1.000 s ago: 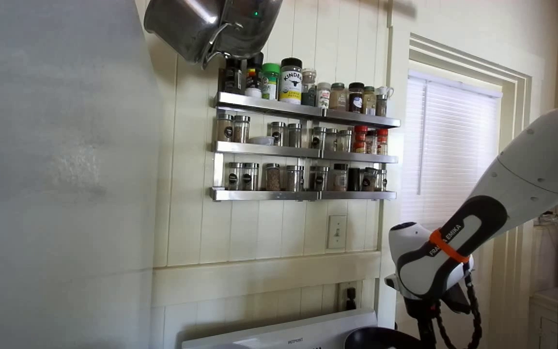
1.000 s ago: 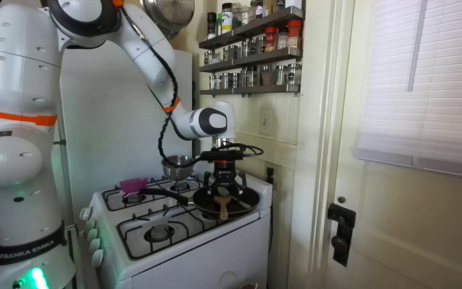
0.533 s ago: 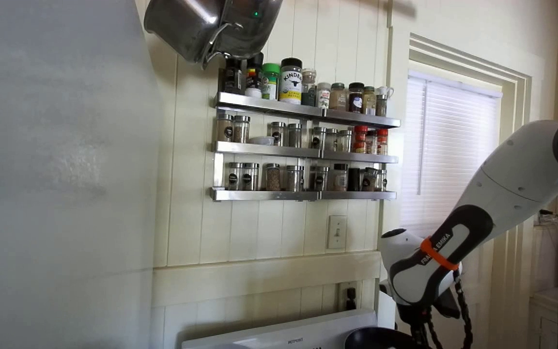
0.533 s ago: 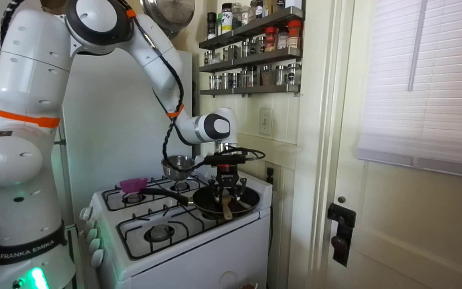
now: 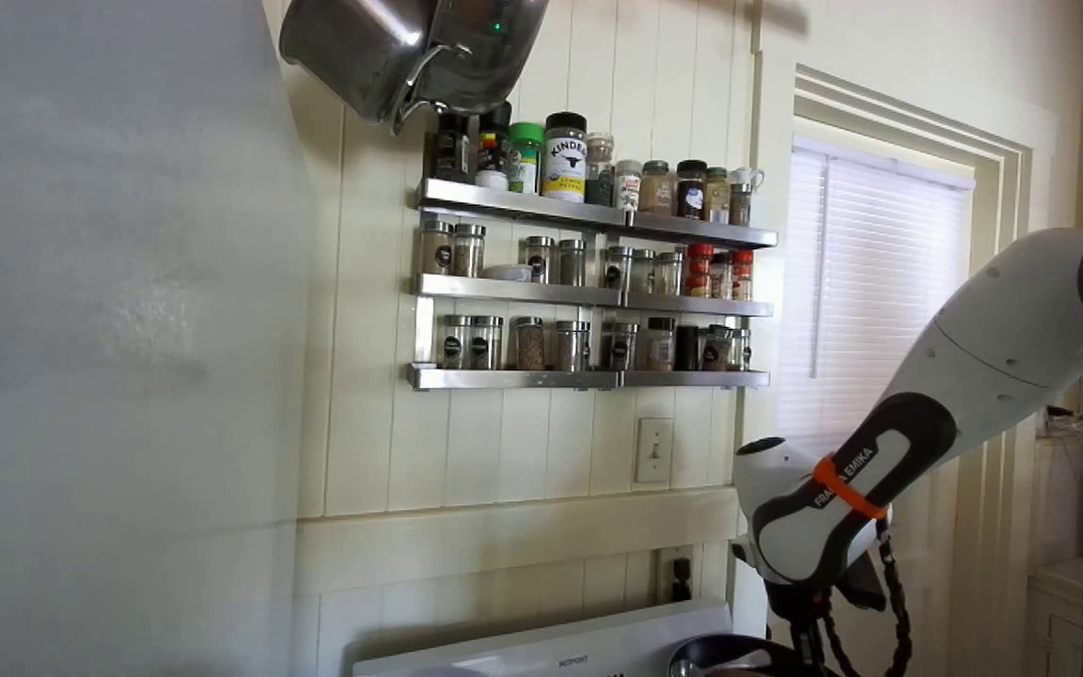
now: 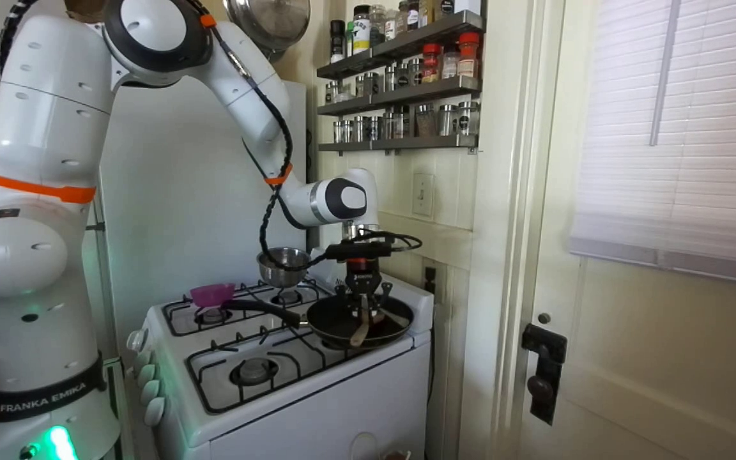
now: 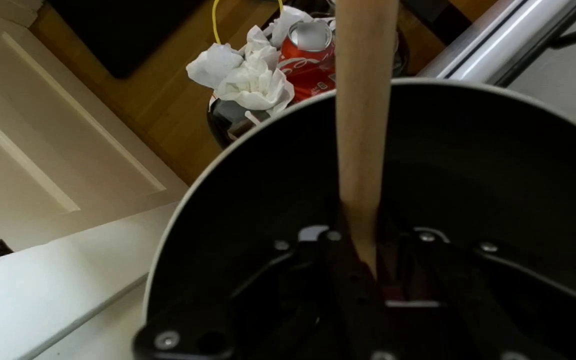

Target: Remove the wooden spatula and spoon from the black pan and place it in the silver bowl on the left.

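Observation:
The black pan (image 6: 324, 324) sits on the stove's back right burner; its inside (image 7: 268, 170) fills much of the wrist view. My gripper (image 6: 367, 313) points down into it. In the wrist view a pale wooden handle of the spatula (image 7: 365, 100) runs up between the fingers, which close on it from both sides. The spatula (image 6: 360, 333) slants toward the pan's near rim. A metal spoon (image 6: 396, 317) lies to the right of the gripper, partly hidden; whether it is also pinched I cannot tell. The silver bowl (image 6: 282, 275) stands at the back left of the stove.
A purple bowl (image 6: 213, 294) rests on the front left burner. The pan's long handle (image 6: 259, 306) reaches left across the stove. Spice shelves (image 6: 400, 92) hang on the wall behind. Below the pan, a bin with a red can (image 7: 308, 65) shows in the wrist view.
My gripper has come down into the pan, shifted slightly right and closed on the spatula. The spatula has turned and tilted, and a silvery and a brown edge now show inside the pan.

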Robot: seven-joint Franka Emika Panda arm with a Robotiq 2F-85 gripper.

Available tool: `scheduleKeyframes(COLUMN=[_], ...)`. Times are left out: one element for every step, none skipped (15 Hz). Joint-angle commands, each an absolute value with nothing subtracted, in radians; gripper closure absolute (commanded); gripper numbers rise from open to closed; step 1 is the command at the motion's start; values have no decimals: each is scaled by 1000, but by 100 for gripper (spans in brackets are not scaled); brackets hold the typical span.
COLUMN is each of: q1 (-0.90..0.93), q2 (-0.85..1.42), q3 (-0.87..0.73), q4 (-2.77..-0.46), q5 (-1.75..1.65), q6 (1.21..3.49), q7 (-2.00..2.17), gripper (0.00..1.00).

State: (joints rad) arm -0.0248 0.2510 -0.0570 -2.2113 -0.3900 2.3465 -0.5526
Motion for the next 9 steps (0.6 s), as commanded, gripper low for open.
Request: scheduleKeyframes(q1=[-46, -46, -41, -37, -28, -24, -21, -16, -13], q2=[101, 72, 51, 28, 18, 11, 2, -5, -11], q3=[-36, -33, -30, -25, -26, -22, -18, -13, -9], q4=[-2266, -2268, -2265, -2263, -2258, -2252, -2250, -2251, -2249], q5=[-370, -360, -353, -332, -351, -338, -339, -336, -330], q6=[2299, 2281, 2248, 2208, 2167, 2121, 2086, 2054, 2031], q7=[-594, -612, -631, -658, -638, -645, -642, -643, -642], gripper=[95, 95, 95, 95, 95, 95, 95, 95, 95])
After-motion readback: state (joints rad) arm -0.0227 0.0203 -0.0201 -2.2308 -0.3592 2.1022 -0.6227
